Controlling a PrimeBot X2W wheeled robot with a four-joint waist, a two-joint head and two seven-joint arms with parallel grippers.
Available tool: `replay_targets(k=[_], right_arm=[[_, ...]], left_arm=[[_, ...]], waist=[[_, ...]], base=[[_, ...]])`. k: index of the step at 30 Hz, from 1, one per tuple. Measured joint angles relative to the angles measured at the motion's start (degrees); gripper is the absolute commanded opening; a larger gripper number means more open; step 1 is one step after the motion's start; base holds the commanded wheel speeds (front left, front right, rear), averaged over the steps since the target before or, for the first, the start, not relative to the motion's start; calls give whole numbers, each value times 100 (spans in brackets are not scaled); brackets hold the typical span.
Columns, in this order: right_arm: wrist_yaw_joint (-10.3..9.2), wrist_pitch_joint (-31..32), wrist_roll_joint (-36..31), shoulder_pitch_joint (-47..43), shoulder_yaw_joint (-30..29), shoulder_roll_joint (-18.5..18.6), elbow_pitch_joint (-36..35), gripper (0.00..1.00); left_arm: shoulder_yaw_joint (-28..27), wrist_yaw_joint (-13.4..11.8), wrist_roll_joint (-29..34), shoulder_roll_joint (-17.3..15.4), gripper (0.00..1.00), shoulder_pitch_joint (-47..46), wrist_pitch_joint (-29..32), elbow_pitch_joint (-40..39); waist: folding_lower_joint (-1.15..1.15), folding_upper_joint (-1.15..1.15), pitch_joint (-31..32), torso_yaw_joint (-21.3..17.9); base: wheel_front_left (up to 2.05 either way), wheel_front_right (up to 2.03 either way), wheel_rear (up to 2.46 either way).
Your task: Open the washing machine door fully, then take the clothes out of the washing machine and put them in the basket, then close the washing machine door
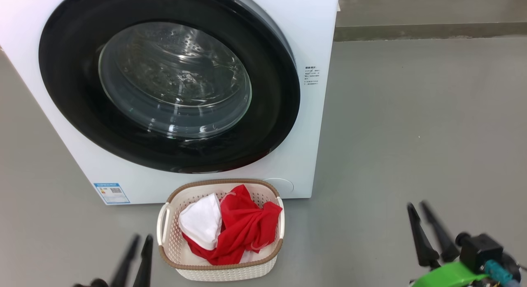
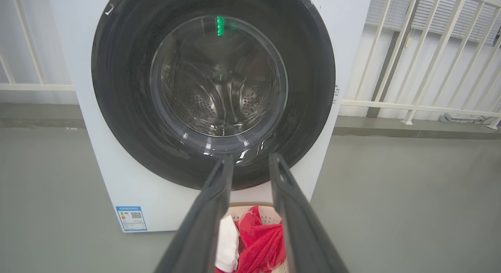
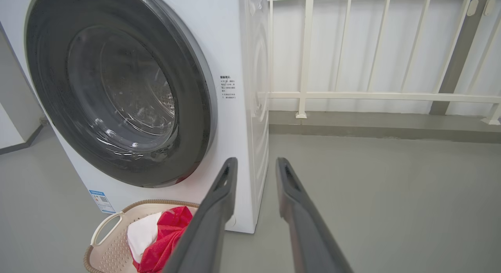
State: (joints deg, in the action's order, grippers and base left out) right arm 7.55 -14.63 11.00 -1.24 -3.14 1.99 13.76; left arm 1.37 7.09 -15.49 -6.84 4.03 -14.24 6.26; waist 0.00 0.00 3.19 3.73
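The clothes (image 1: 243,229) lie in the lower middle of the head view: bright red fabric bunched beside a white cloth piece (image 1: 201,223), all inside the basket (image 1: 222,274). They look light, limp and easy to snag. A pinch on any raised fold should lift them, though loose ends would likely trail. The basket is cream perforated plastic with a brown rim and stands on the floor (image 1: 411,114) just in front of the washing machine (image 1: 317,27). It seems light and stiff, best taken by a side handle (image 1: 162,221). Above it the washing machine door (image 1: 70,73) sits closed against the white front, and the drum (image 1: 177,77) behind its glass appears empty. The left gripper (image 1: 142,239) at lower left and the right gripper (image 1: 416,204) at lower right both have their fingers parted and hold nothing.
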Motion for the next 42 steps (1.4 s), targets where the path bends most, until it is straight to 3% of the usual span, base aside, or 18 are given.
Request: replay_targets(k=[5,42], right_arm=[[1,58,69,-138,9,-65,231,0],[0,689,2542,-78,-135,-56,221,0]], left_arm=[[51,0,-112,96,0,101,55,214],[-121,0,-2458,202,0,-83,667,411]], waist=[[0,0,-4,-5],[1,0,-110,-122]], base=[[0,0,0],[0,0,0]])
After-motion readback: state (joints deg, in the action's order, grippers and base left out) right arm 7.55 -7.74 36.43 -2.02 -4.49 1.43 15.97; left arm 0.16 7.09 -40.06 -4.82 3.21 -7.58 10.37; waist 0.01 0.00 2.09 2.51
